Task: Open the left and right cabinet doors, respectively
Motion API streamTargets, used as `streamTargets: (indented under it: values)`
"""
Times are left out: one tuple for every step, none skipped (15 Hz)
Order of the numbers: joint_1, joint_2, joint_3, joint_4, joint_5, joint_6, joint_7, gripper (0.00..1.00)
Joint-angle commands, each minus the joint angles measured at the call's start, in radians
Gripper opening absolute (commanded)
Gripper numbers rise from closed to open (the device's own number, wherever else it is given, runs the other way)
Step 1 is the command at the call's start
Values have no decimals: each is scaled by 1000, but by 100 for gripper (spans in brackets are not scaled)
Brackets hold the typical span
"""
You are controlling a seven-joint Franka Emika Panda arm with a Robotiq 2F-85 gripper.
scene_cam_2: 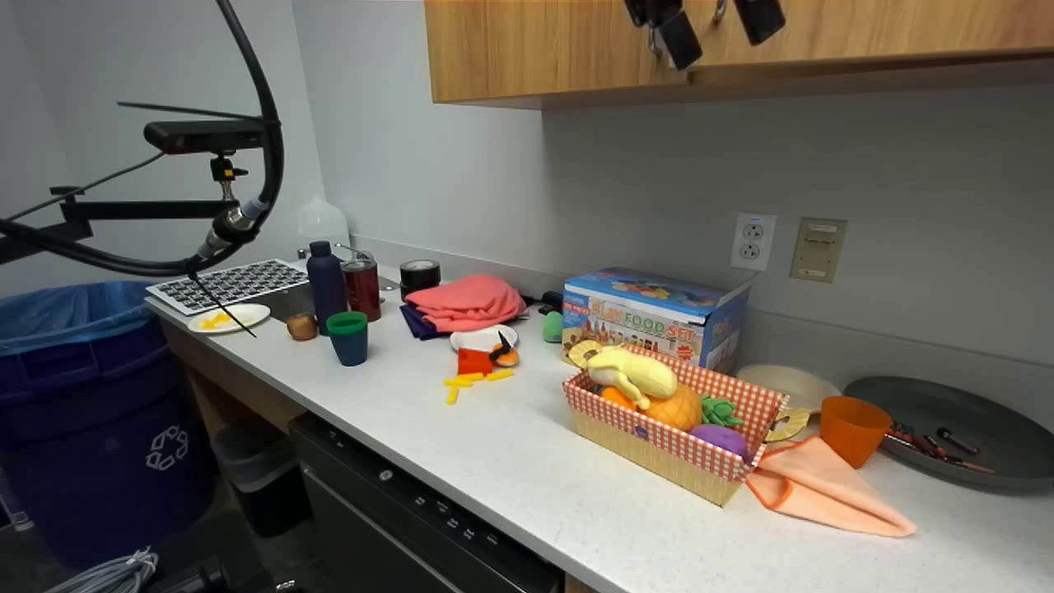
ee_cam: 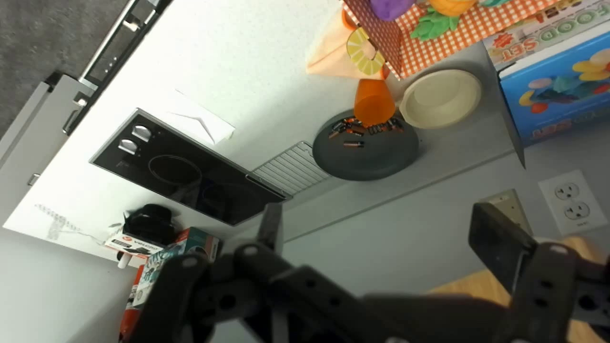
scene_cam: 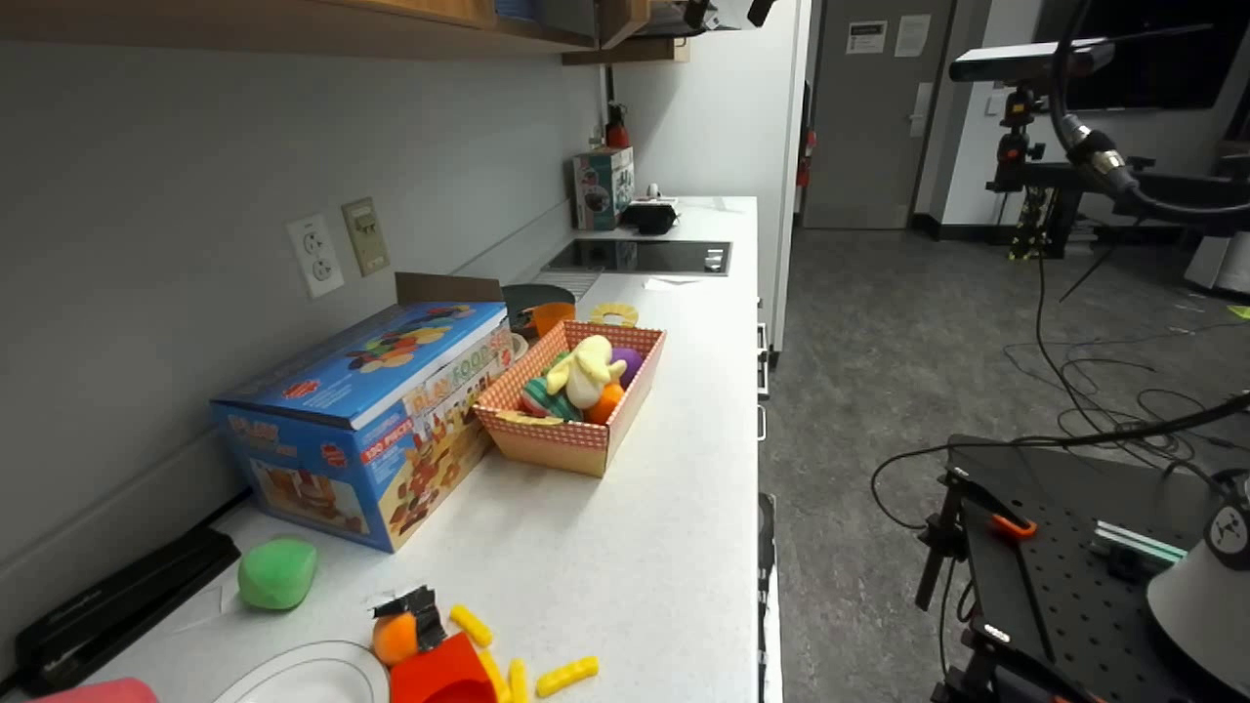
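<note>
"How do the jaws stand?"

"Spread wide. In the wrist view the fingertips (ee_cam: 495, 240) are well apart, with hold of nothing that I can see."

"Anything close to them?"

"In an exterior view a handle (scene_cam_2: 719, 11) shows in the gap between them, though I can't tell whether they touch it. Another handle (scene_cam_2: 655, 43) is just beside them, to the left."

"And the doors?"

"Right by the jaws there too: the left cabinet door (scene_cam_2: 543, 49) to their left, the right cabinet door (scene_cam_2: 889, 29) to their right."

"Is either one ajar?"

"In an exterior view a wooden panel (scene_cam: 625, 18) juts at an angle near the jaws, like a door swung out, but it's cut off at the top and I can't tell which one."

"What's below the jaws?"

"The counter (scene_cam_2: 461, 436), with a basket (scene_cam_2: 642, 453) holding a plush banana (scene_cam_2: 646, 375) and a blue box (scene_cam_2: 650, 288) behind it. An orange cup (scene_cam_2: 852, 428) is off to the jaws' right, a pink cloth (scene_cam_2: 473, 303) well to their left."
</note>
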Motion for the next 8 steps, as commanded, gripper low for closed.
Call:
streamTargets:
  values:
    - [-6, 73, -5, 101, -75, -92, 46, 100]
    - [-1, 80, -9, 113, -94, -109, 49, 100]
    - [13, 75, -9, 121, -104, -140, 33, 100]
    - [35, 65, -17, 124, -88, -174, -10, 100]
    - [53, 56, -22, 128, -70, -198, -45, 100]
    - [77, 41, -25, 120, -46, -204, -77, 100]
    - [97, 30, -21, 108, -33, -201, -93, 100]
    - [116, 23, -20, 104, -21, -193, -108, 100]
